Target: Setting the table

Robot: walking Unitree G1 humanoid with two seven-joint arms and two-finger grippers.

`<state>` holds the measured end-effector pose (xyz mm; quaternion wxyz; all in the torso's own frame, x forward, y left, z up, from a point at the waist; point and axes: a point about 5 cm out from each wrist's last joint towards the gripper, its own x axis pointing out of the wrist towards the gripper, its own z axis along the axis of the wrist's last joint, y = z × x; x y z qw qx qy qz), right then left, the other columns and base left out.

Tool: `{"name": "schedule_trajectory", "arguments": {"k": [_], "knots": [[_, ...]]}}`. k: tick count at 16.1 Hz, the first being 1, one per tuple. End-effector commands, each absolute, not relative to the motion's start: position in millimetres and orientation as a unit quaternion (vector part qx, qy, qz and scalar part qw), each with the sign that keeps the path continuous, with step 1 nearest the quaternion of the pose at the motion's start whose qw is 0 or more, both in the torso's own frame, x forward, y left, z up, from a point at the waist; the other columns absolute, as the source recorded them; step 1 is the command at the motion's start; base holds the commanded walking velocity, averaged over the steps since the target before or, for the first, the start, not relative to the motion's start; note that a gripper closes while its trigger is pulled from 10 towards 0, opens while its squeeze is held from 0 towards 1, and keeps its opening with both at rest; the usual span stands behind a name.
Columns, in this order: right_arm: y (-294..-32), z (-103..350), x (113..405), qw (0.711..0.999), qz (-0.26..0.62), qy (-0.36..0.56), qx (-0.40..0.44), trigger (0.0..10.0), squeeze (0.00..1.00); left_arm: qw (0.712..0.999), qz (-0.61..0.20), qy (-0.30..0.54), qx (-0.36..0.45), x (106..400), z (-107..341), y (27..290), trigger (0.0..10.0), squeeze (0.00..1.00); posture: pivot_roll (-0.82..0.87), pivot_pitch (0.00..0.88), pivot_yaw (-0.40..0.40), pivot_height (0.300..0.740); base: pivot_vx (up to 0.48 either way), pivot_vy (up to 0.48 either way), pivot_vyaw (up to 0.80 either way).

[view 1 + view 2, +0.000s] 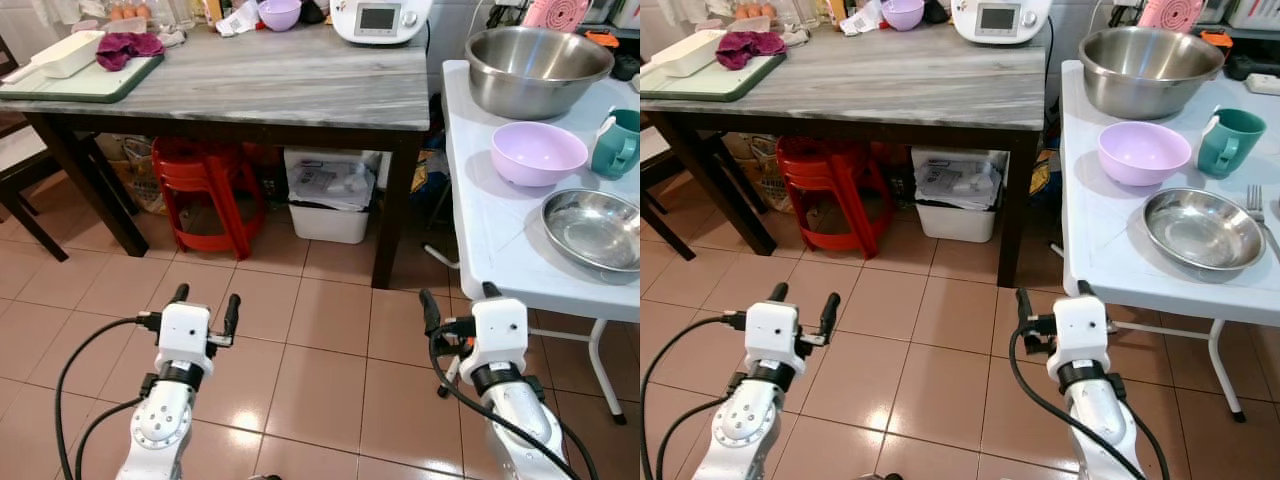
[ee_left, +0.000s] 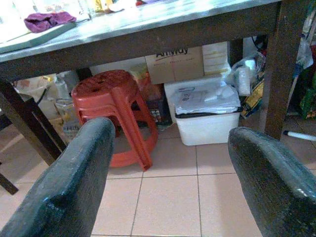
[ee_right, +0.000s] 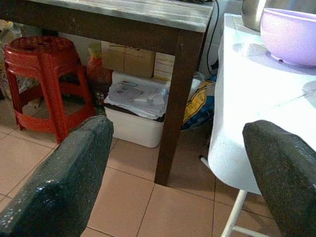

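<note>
Already facing the crockery, both arms raised and empty over the tiled floor.

Evidently nothing has been picked up yet: the left gripper (image 1: 205, 308) and right gripper (image 1: 455, 306) each hold their fingers wide apart with nothing between them, a ready pose, I judge, for reaching; the tableware waits on the white desk (image 1: 1090, 250) at the robot's right, the steel dish (image 1: 1203, 228) near its front edge, the lilac bowl (image 1: 1143, 152) behind it, a teal mug (image 1: 1230, 141) beside that, a large steel bowl (image 1: 1150, 68) toward the back edge, a fork (image 1: 1256, 204) at the far side; ahead stands a grey marble-topped desk (image 1: 280, 85) with a red stool (image 1: 205, 190) and a white bin (image 1: 325, 200) underneath; the floor is glossy terracotta tile.
</note>
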<state>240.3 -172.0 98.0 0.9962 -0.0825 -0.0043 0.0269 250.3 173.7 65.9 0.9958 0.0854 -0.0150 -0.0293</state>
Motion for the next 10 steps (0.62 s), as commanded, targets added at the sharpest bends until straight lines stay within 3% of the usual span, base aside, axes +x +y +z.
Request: {"name": "schedule_trajectory", "arguments": {"k": [1,10], "knots": [[-170.7,98.0,239.7,0.997,0.028,-0.003,-0.077,10.0,0.0,0.996,-0.03,-0.008,0.089,248.3,64.7,176.6,10.0,0.0,-0.14,0.143,0.057,0.74,0.0,0.0,0.0],[-170.2,96.1,235.1,0.997,0.027,0.003,-0.077,10.0,0.0,0.995,-0.034,-0.005,0.09,244.0,65.1,177.4,10.0,0.0,-0.14,0.177,0.066,0.74,0.0,0.0,0.0]]}}
